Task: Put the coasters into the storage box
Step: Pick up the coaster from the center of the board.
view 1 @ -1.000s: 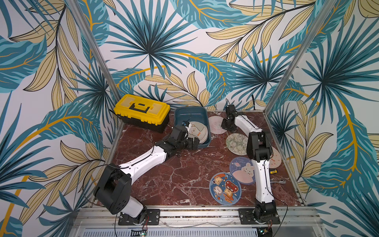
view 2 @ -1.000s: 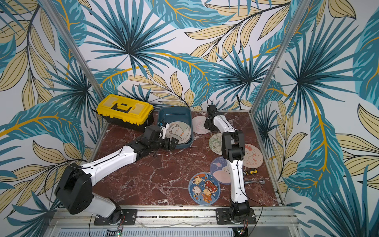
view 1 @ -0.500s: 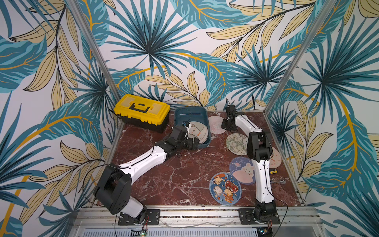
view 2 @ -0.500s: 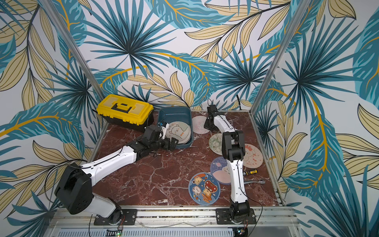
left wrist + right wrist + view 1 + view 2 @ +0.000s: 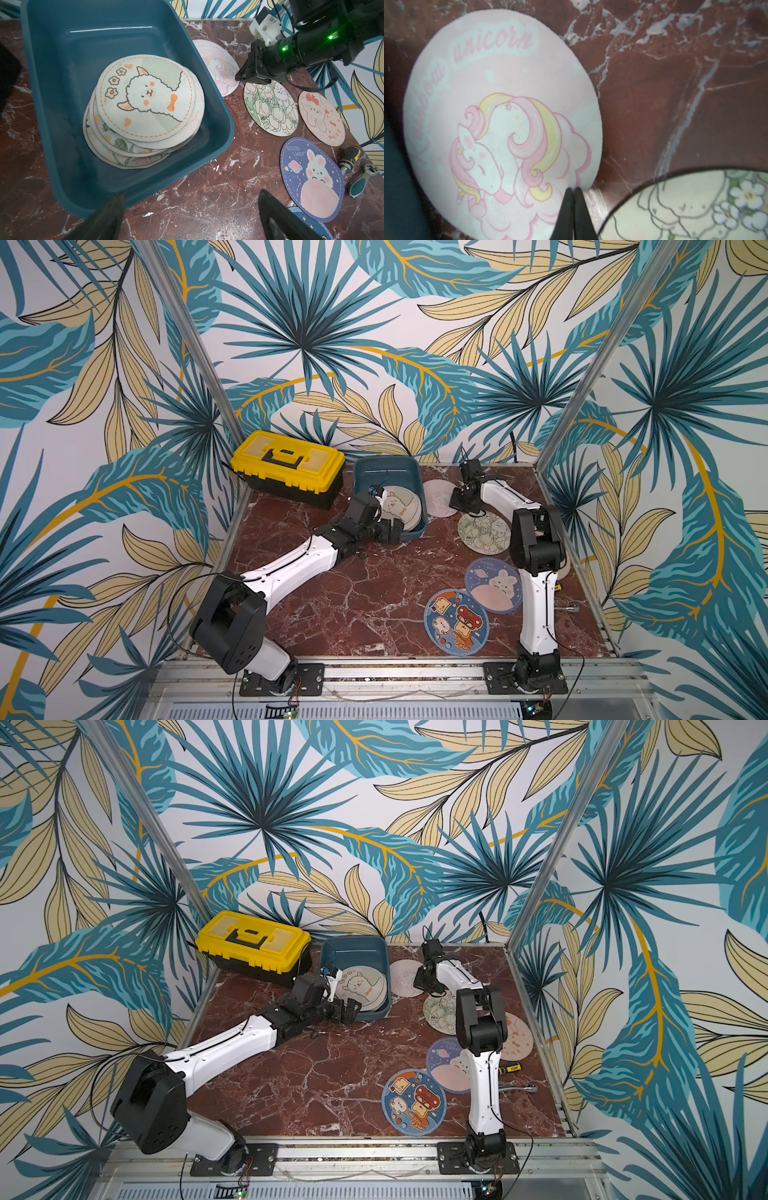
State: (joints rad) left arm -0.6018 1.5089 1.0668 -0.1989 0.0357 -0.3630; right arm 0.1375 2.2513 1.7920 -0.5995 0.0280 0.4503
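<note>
The teal storage box (image 5: 386, 470) (image 5: 62, 104) holds a stack of several coasters, a llama print (image 5: 145, 99) on top. My left gripper (image 5: 191, 207) (image 5: 392, 529) hangs open over bare table at the box's near corner, holding nothing. My right gripper (image 5: 573, 189) (image 5: 457, 502) is shut, with the rim of the pink unicorn coaster (image 5: 500, 116) (image 5: 438, 497) between its tips; that coaster lies beside the box's right wall. On the table lie a floral coaster (image 5: 484, 531), a pink bunny coaster (image 5: 321, 118), a blue bunny coaster (image 5: 492, 585) and a blue cartoon coaster (image 5: 455, 622).
A yellow-lidded black toolbox (image 5: 289, 466) stands left of the box, at the back. A screwdriver (image 5: 509, 1068) and a ratchet handle (image 5: 519, 1088) lie near the right wall. Leaf-print walls close the table on three sides.
The right jaws have closed at the unicorn coaster's rim. The right arm has shifted slightly, and the left gripper stays open.
</note>
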